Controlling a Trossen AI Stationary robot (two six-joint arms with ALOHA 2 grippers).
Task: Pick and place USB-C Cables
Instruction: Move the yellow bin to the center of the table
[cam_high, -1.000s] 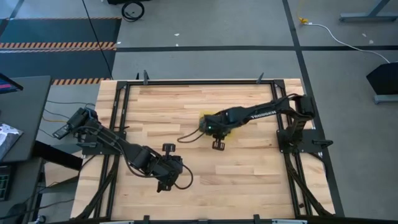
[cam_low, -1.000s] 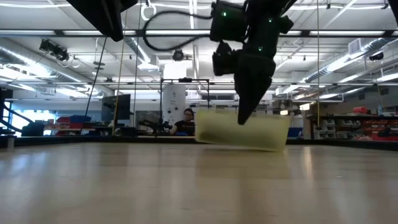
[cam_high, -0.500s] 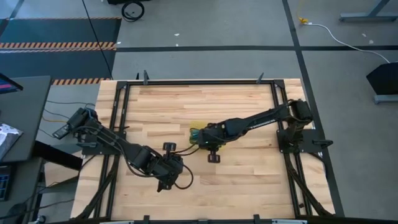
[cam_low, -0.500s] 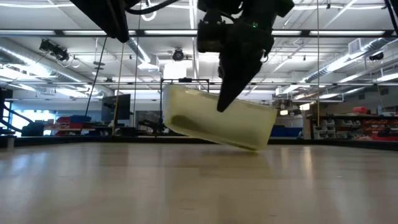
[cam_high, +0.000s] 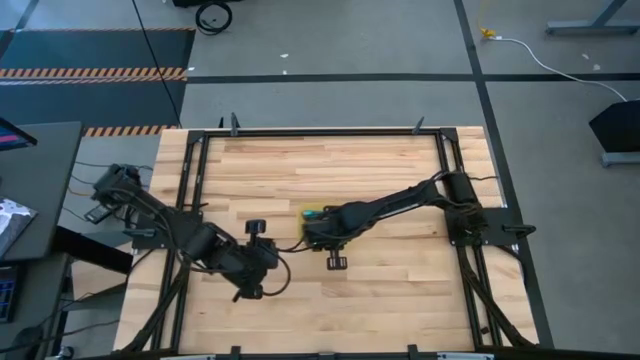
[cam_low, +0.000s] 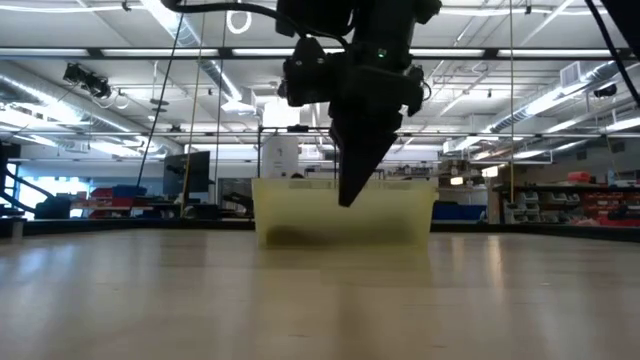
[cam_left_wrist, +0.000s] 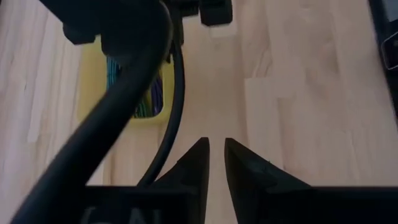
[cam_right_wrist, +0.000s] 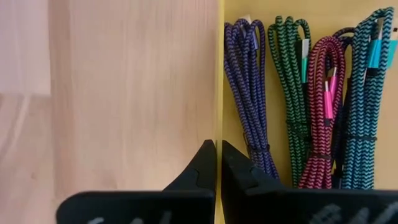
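Note:
The small yellow tray (cam_high: 312, 213) stands flat on its bottom on the table (cam_low: 345, 212), left of the middle. Inside it lie the USB-C cable bundles side by side: a purple-blue one (cam_right_wrist: 247, 99), a green one (cam_right_wrist: 292, 93), a magenta one (cam_right_wrist: 322, 112) and a teal one (cam_right_wrist: 365, 106); a second dark one shows only partly behind them (cam_right_wrist: 341, 93). My right gripper (cam_right_wrist: 219, 152) is shut on the tray's wall. My left gripper (cam_left_wrist: 214, 152) hangs slightly open over bare wood, left of and nearer than the tray. My right gripper pinches the tray's side wall at its rim (cam_right_wrist: 220, 124), one finger inside the tray beside the purple-blue bundle and one finger (cam_right_wrist: 202, 158) outside. The fingers come from above, pointing down (cam_low: 350, 190). The tray stands level with its bottom on the table.
The right arm (cam_high: 400, 200) reaches across the table from the right edge. The left arm (cam_high: 215, 248) is held high over the near-left part. A black metal frame (cam_high: 320, 131) rims the table. Bare wood lies around the tray on all sides.
My right gripper has carried the tray toward the table's left and somewhat toward the near edge. The tray hung tilted half a second ago and now stands flat on the table. My left arm has shifted a little toward the table's left.

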